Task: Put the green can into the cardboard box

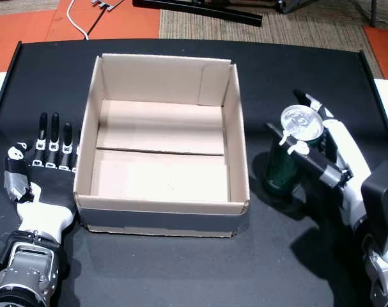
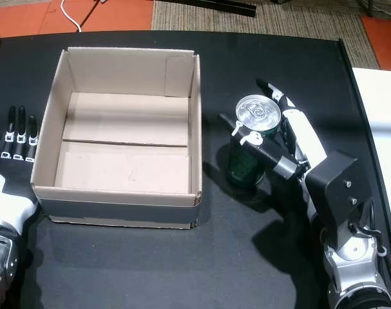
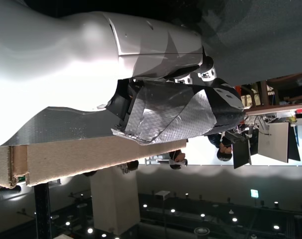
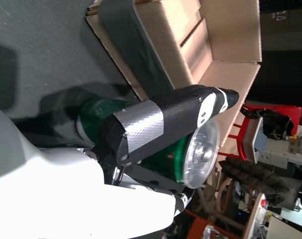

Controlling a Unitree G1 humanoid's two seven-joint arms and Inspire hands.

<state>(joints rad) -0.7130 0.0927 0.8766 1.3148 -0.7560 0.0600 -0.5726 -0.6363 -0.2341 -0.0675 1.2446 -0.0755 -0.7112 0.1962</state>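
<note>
The right wrist view shows what the head views do not: the thumb lies across the side of the green can (image 4: 155,149), with the cardboard box (image 4: 200,55) behind it. In both head views the right hand (image 1: 321,150) has its fingers (image 2: 292,125) open around the can, which stands upright on the black tabletop (image 1: 181,268), just beside the right wall of the box. The left hand (image 1: 43,166) is held above the tabletop, touching the left wall of the box, its fingers straight and holding nothing. The left wrist view shows the taped thumb (image 3: 175,112), not the box. The box is open on top and empty.
</note>
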